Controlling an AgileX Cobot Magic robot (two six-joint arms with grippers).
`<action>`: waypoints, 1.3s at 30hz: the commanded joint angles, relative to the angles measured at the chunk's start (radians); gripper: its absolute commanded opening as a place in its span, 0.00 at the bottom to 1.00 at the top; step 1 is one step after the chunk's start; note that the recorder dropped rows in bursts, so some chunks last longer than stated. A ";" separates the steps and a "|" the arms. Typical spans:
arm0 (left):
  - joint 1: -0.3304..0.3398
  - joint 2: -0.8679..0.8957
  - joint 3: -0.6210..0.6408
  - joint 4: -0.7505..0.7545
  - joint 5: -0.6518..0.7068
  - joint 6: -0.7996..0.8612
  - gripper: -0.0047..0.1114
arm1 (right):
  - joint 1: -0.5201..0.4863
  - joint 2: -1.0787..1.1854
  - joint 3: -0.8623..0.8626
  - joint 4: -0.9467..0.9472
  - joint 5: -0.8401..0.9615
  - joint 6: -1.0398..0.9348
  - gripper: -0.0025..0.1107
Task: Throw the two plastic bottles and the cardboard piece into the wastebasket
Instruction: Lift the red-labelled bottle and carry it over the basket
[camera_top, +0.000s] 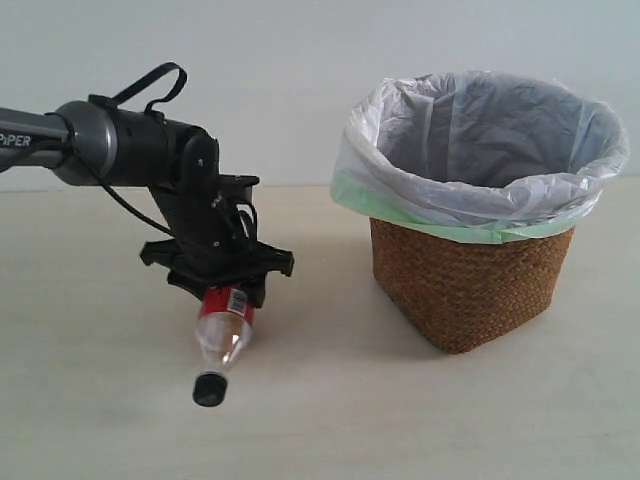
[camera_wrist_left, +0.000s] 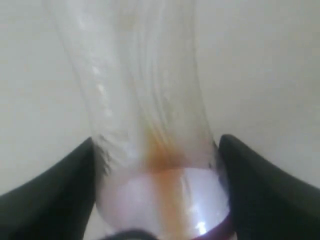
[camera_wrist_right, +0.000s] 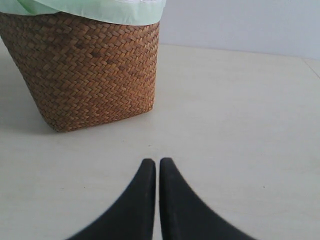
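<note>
So, starting on the left: the left arm (camera_top: 110, 145) reaches in and angles down, and the left gripper (camera_top: 226, 292) is clamped on the bottle (camera_top: 224, 335) with the red label (camera_top: 228, 301). The grip sits at the bottle's base end, so the clear body hangs below the gripper, tilted, with the black cap (camera_top: 210, 389) at the lowest point, pointing at the table (camera_top: 90, 410). I honestly can't tell if the cap is touching the table or just above it. In the left wrist view the two dark fingers (camera_wrist_left: 55, 195) press on either side of the clear plastic, and there's a bit of orange-brown liquid streaked inside the bottle (camera_wrist_left: 150, 100).

Off to that gripper's right, well apart from it, stands the wastebasket (camera_top: 465, 290). It's brown wicker, upright on the table, with a crinkly grey-white bag (camera_top: 480, 150) folded over the rim and a pale green edge. Its rim sits higher than the gripper and bottle. I can't see what's inside from this angle.

The right gripper (camera_wrist_right: 157, 163) has its fingers (camera_wrist_right: 137, 200) pressed almost together, with just a thin slit between them and nothing in it. It sits low over the table, and the wastebasket (camera_wrist_right: 85, 75) is ahead of it and off to one side, near but not touching.
</note>
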 joint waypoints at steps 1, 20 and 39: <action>0.005 -0.116 -0.004 0.319 0.119 -0.166 0.07 | -0.005 -0.005 -0.001 -0.002 -0.004 0.000 0.02; 0.043 -0.409 -0.100 0.831 0.433 -0.311 0.07 | -0.005 -0.005 -0.001 -0.002 -0.004 0.000 0.02; -0.094 -0.246 -0.376 -1.399 -0.330 1.074 0.52 | -0.005 -0.005 -0.001 -0.002 -0.004 0.000 0.02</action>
